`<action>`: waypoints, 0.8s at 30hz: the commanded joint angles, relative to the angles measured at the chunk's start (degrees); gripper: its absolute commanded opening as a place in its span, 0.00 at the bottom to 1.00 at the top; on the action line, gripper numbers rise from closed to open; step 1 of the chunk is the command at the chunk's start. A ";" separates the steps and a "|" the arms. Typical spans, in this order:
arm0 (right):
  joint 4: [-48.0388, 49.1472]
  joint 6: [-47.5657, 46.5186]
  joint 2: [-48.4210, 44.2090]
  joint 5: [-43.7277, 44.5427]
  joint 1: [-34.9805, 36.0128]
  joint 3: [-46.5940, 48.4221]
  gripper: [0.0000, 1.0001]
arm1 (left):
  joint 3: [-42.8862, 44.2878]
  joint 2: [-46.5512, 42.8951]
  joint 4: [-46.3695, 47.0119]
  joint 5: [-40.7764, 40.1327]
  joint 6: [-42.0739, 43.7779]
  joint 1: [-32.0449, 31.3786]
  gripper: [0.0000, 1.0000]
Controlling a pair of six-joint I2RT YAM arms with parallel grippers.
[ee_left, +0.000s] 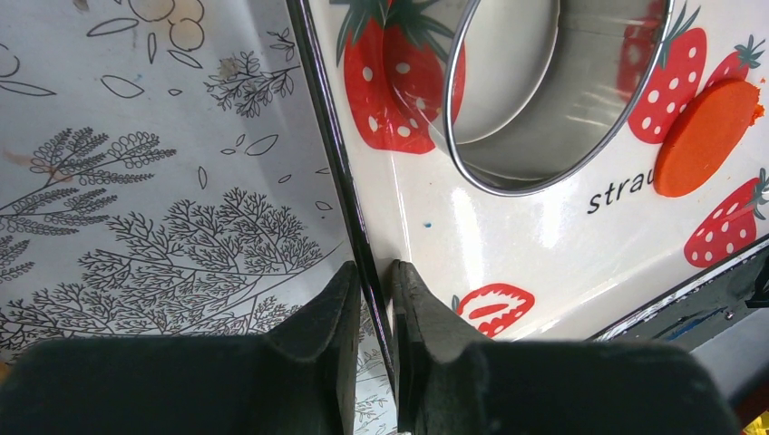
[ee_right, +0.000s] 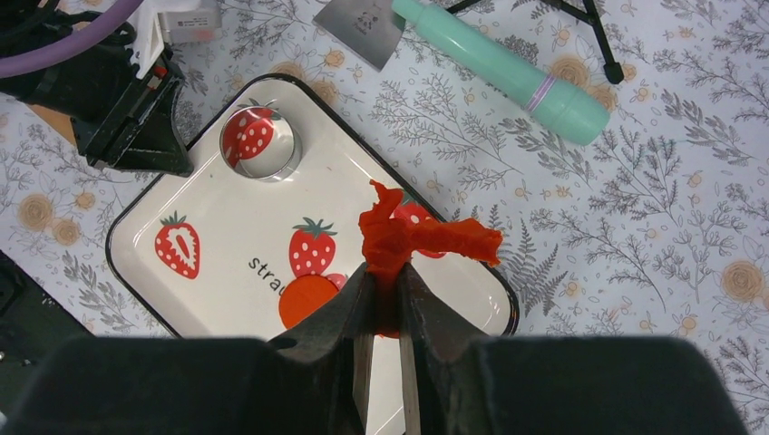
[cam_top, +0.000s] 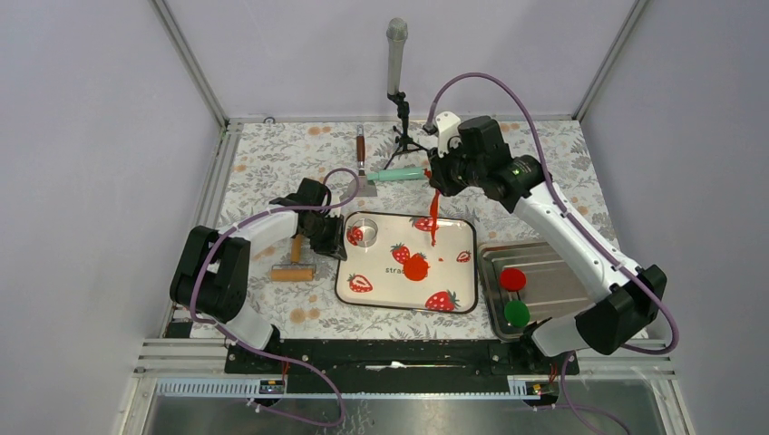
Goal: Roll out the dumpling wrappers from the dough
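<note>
My right gripper (cam_top: pixel 437 190) hangs above the far part of the strawberry tray (cam_top: pixel 381 281), shut on a ragged strip of orange-red dough (cam_top: pixel 434 217) that dangles from it. In the right wrist view the dough (ee_right: pixel 408 237) sticks out crumpled past the right gripper (ee_right: pixel 385 272). One round flat dumpling wrapper (cam_top: pixel 416 266) lies on the tray near its middle; it also shows as the wrapper (ee_right: pixel 304 299) and the wrapper (ee_left: pixel 707 136). My left gripper (ee_left: pixel 374 272) is shut on the tray's black left rim (ee_left: pixel 331 136). The metal ring cutter (cam_top: pixel 363 227) stands on the tray's far left corner.
A wooden rolling pin (cam_top: pixel 294 270) lies left of the tray. A teal rolling pin (cam_top: pixel 399 173), a scraper (cam_top: pixel 362 172) and a microphone stand (cam_top: pixel 397 63) are at the back. A metal tray (cam_top: pixel 553 272) at the right holds a red disc (cam_top: pixel 512 278) and a green disc (cam_top: pixel 517 314).
</note>
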 commanded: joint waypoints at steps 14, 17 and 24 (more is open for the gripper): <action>3.88 -3.20 0.23 1.87 -0.84 -11.46 0.20 | 0.00 -4.17 1.01 0.94 1.81 0.02 0.11; 6.03 -4.40 2.58 3.05 -1.17 -15.27 0.20 | 0.23 -4.42 0.82 0.75 1.97 0.02 0.16; 3.53 -6.51 12.75 1.65 -1.50 -15.07 0.23 | 0.70 -5.56 0.27 0.70 2.44 0.02 0.19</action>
